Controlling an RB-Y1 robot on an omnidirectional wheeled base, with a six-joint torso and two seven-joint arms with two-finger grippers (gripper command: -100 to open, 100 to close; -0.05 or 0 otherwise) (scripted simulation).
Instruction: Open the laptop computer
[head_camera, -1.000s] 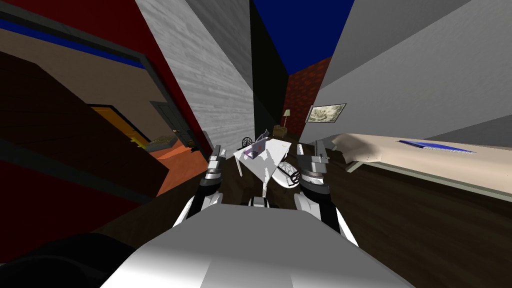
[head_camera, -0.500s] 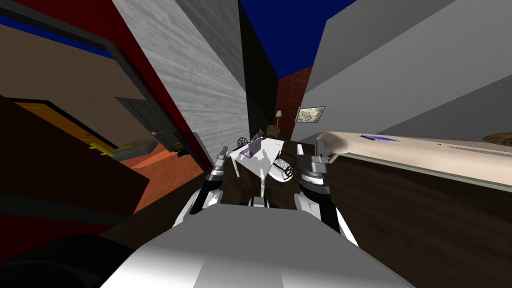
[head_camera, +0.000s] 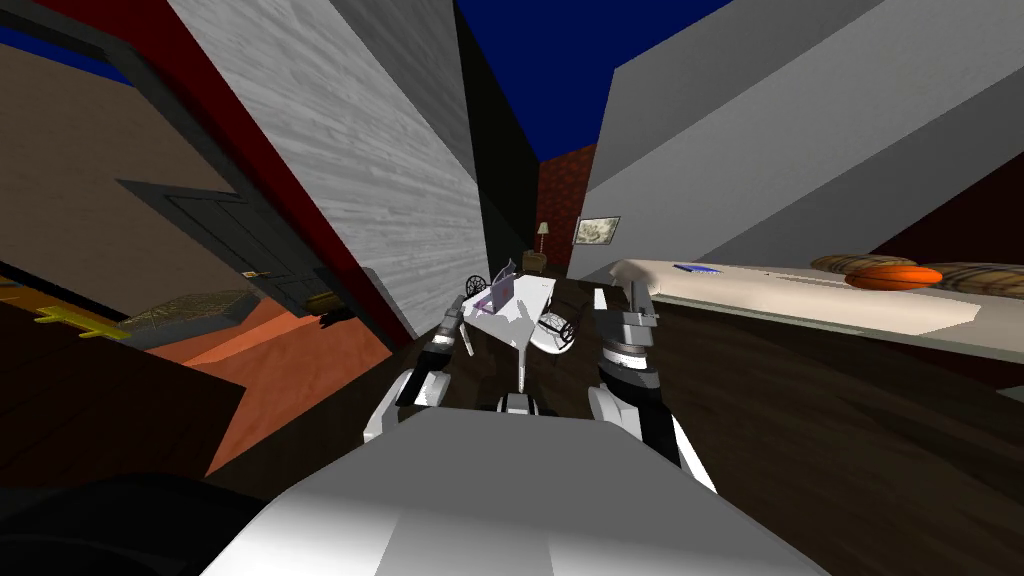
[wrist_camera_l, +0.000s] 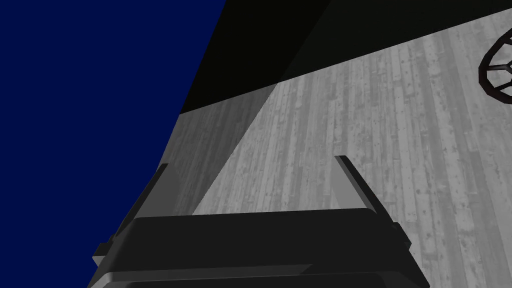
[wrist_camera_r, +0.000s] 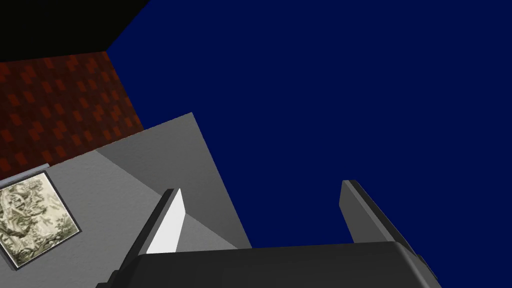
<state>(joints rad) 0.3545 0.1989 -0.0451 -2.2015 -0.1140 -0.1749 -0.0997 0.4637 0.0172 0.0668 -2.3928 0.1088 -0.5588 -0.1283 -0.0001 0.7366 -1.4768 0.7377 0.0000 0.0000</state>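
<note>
A small laptop (head_camera: 497, 294) with a purplish face sits on the far left part of a white table (head_camera: 528, 308) straight ahead; its lid looks raised at an angle. Both arms are held up short of the table. My left gripper (head_camera: 458, 306) hangs by the table's near left corner and stands open (wrist_camera_l: 255, 175), with nothing between its fingers. My right gripper (head_camera: 619, 296) is to the right of the table, beyond the chair, also open (wrist_camera_r: 262, 210) and empty.
A white chair (head_camera: 555, 331) with a dark wire back stands at the table's right side. A long pale bed (head_camera: 800, 295) with an orange ball (head_camera: 893, 276) runs along the right. A dark door (head_camera: 235, 240) and orange floor (head_camera: 290, 350) lie left. A wheel-shaped object (head_camera: 477, 284) stands behind the table.
My view has swung, so the room has slid left and more of the bed, with the orange ball, has come in. The left gripper has edged closer to the table's corner.
</note>
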